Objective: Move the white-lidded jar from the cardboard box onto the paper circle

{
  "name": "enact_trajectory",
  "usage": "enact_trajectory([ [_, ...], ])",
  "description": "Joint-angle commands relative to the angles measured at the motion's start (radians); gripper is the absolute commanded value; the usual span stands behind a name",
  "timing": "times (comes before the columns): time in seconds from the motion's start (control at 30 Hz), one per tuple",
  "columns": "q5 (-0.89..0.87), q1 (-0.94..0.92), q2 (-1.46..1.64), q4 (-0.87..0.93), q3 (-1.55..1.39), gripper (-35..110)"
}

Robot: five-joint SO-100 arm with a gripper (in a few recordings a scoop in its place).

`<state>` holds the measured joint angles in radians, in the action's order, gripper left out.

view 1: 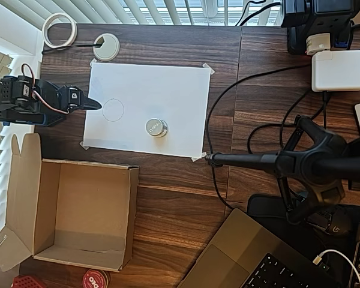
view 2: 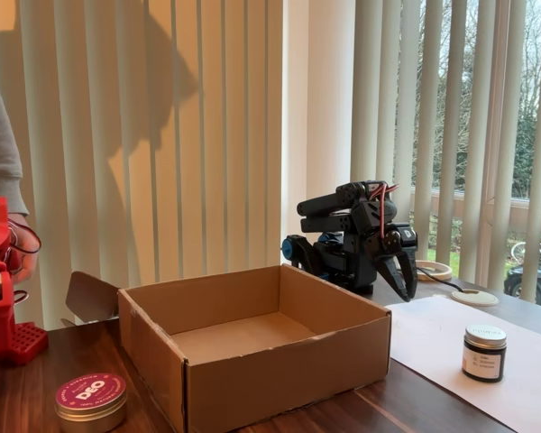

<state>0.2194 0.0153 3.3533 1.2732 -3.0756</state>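
On the dark wooden worktop point(view 1: 180, 198) the cardboard box point(view 1: 78, 213) is standing open and empty, near the lower left of the overhead view. Above it the white paper sheet point(view 1: 147, 108) is lying taped at its corners. The arm is resting folded at the left edge of the sheet, and its hand point(view 1: 91, 104) is pointing toward the paper with the fingers pressed together, gripping nothing.

The white-lidded jar point(view 1: 156, 127) is not sitting in the box; it is standing upright on the paper, apart from the hand and to the right of the paper circle point(view 1: 113, 110), outside the drawn outline. The circle itself is lying just beside the fingertips.

I am judging that the jar is needing a short move to the left. To do it well, the hand should be opening wide, coming down over the lid from above, closing on the side, then lowering the jar centred in the outline.
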Motion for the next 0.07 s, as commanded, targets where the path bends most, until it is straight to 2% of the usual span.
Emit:
enact_trajectory([
  [0.0, 0.023, 0.011, 0.063, 0.052, 0.052, 0],
  [0.03, 0.023, 0.011, 0.063, 0.052, 0.052, 0],
])
